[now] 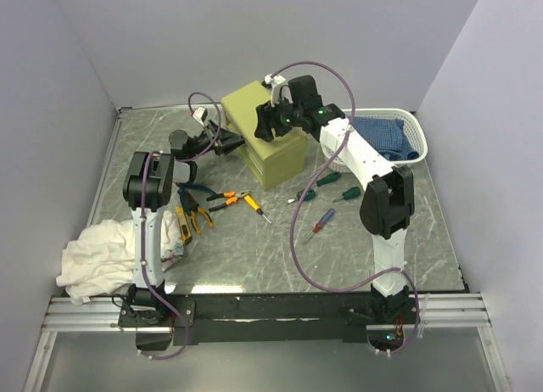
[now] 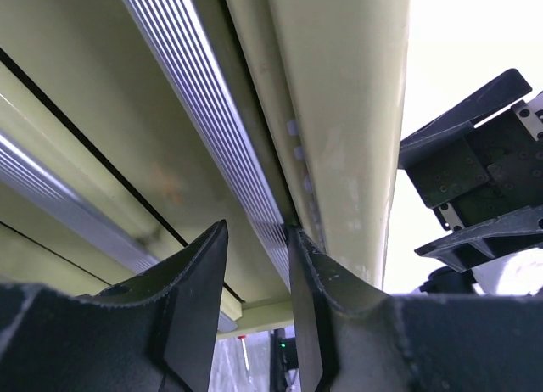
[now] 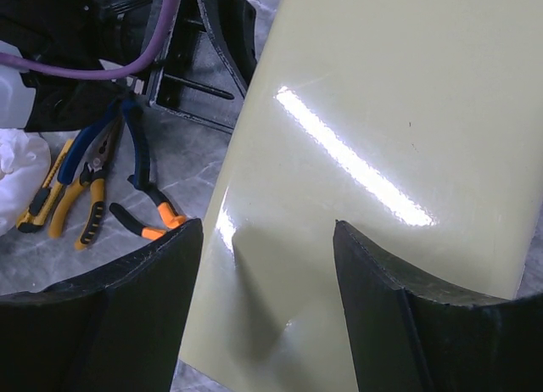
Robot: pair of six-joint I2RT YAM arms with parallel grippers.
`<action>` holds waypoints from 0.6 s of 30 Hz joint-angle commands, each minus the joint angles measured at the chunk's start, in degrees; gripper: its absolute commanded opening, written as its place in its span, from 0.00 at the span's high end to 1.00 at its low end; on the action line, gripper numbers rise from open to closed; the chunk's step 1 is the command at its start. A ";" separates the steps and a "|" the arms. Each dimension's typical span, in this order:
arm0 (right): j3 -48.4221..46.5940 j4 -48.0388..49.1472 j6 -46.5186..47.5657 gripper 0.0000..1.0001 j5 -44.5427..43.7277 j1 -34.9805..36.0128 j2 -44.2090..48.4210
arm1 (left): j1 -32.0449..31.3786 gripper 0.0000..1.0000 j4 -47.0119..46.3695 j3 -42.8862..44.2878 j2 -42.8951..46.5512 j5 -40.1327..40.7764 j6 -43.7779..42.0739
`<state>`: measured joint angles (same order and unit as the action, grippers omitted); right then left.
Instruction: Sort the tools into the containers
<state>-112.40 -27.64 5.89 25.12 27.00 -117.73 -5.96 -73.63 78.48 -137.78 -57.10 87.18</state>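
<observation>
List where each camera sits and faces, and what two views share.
Top external: above, behind the arm bases, looking down on the grey marble table; both arms show.
Left wrist: on the left arm, past the left claw at the ribbed metal strip on the boxy olive cabinet.
Right wrist: on the right arm, past the right claw onto that cabinet.
Shared: the cabinet, in all views.

My left arm and right arm in white shells with chunky black joint housings, purple cables looping beside them, my left gripper with matte black, finely toothed fingers, my right gripper broad, black, smooth-edged, a small green light glowing behind it
</observation>
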 commanded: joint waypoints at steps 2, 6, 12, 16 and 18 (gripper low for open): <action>4.12 -11.65 -0.35 0.29 -3.42 -1.16 -3.21 | -3.27 0.61 -11.27 3.96 -2.67 1.73 5.01; 4.73 -11.91 -0.18 0.29 -3.15 -1.16 -3.12 | -3.71 0.72 -18.03 2.21 -2.85 4.45 7.04; 5.09 -12.00 -0.26 0.29 -3.15 -1.16 -3.38 | -3.27 0.81 -20.51 1.42 -2.59 4.45 7.92; 4.73 -11.91 -0.35 0.29 -3.50 -1.08 -3.73 | -2.57 0.93 -20.42 0.45 -1.54 4.02 7.66; 4.82 -11.83 -0.27 0.29 -3.94 -1.16 -3.82 | -1.87 0.97 -19.89 -0.69 -0.48 2.44 7.31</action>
<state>-111.31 -26.20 6.11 25.10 26.83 -117.60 -7.16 -76.07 79.64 -139.44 -55.53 95.70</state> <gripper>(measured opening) 0.710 0.228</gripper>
